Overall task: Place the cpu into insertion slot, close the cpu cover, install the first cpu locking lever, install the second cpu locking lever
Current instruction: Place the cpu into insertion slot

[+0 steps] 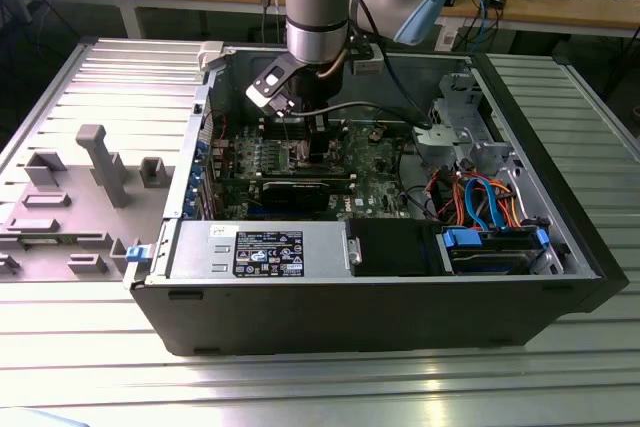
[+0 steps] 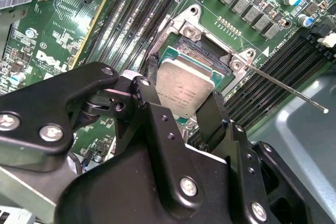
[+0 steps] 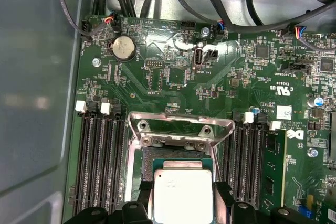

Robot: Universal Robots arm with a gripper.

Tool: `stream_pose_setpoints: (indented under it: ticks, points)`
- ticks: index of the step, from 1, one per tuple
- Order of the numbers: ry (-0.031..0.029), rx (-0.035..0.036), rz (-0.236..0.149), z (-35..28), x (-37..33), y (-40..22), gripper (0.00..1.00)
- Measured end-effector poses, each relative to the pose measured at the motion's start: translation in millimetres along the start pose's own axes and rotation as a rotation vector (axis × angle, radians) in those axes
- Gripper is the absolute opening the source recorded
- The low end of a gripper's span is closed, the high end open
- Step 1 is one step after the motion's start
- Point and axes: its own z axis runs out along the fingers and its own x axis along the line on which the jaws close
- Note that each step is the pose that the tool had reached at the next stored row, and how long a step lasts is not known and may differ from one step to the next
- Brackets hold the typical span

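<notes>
gripper: clenched on cpu, two opposite edges.
cpu: likely light, stiff, fragile; you grip edges only.
place: over slot, 11 o'clock in case, exterior view.

Exterior view overlooks the case — both wrist views near the cpu.

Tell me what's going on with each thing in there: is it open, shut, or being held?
pincer, shut on the cpu.
cpu, held by two edges over the insertion slot; seated or not, cannot tell.
insertion slot, partly uncovered, contacts showing.
cpu cover, open, swung up.
locking lever, unlatched, sticking out.
computer case, side open.
</notes>
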Motion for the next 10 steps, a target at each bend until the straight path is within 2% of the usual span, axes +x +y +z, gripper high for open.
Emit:
stream_pose_setpoints:
  ticks: [10]
  points:
    - [0.0,0.0,0.0,2.4,0.0,-0.1,0.55]
